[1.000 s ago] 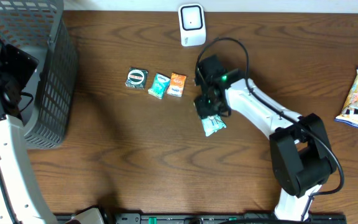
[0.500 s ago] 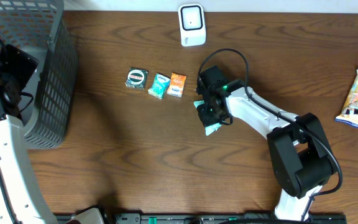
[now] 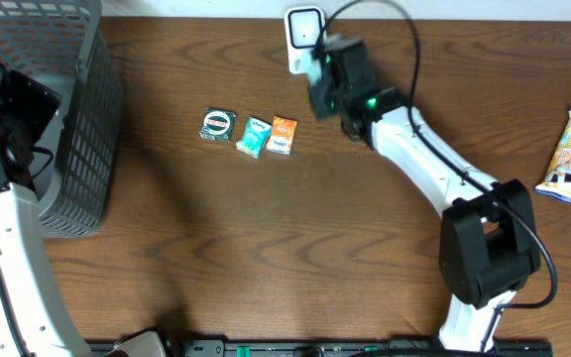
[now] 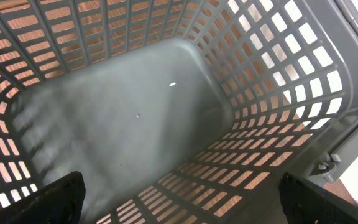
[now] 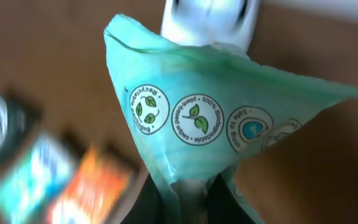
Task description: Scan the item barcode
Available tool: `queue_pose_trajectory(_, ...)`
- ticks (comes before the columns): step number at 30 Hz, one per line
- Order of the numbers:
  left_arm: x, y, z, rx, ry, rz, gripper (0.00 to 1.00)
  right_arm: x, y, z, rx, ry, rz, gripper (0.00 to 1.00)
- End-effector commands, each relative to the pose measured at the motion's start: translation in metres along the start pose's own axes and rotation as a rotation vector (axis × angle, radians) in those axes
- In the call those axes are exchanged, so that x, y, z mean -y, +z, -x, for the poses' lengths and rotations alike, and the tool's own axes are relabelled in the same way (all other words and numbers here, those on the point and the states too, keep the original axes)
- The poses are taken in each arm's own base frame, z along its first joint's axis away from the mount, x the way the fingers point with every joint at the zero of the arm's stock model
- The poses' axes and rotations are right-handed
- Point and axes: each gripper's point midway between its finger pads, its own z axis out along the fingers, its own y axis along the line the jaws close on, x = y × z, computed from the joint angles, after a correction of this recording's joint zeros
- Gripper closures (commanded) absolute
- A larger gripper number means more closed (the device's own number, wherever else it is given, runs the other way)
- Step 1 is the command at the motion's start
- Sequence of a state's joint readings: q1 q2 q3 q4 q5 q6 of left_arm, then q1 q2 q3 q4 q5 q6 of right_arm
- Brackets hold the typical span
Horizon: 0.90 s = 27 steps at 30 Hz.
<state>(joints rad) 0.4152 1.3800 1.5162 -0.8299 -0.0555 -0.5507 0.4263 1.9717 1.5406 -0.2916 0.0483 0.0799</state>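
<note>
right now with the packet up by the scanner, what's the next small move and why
Probably ease the teal packet a little closer to the white scanner and hold it steady: the right gripper is shut on its edge, and the scanner sits just behind it in the wrist view.

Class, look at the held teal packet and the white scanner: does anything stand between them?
Nothing visible does. The right gripper holds the teal packet just before the white scanner; the three small packets lie off to one side.
</note>
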Motion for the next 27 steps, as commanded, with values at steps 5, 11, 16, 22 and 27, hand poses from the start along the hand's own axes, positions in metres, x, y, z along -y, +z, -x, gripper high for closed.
queue_pose_trajectory(5, -0.001, -0.001, 0.003, 0.011, -0.008, 0.006, 0.02, 0.009, -0.005, 0.097, 0.194, 0.112, 0.140, 0.93)
queue_pose_trajectory(11, -0.001, -0.001, 0.003, 0.011, -0.008, 0.006, 0.02, 0.008, 0.032, 0.119, 0.113, 0.123, 0.165, 0.93)
queue_pose_trajectory(16, -0.001, -0.001, 0.003, 0.011, -0.008, 0.006, 0.02, 0.005, 0.068, 0.108, 0.068, 0.127, 0.179, 0.94)
queue_pose_trajectory(22, -0.001, -0.001, 0.003, 0.011, -0.008, 0.006, 0.02, 0.006, 0.097, 0.084, 0.024, 0.135, 0.173, 0.98)
queue_pose_trajectory(27, -0.001, -0.001, 0.003, 0.011, -0.008, 0.006, 0.02, 0.007, 0.099, 0.082, 0.020, 0.136, 0.170, 0.98)
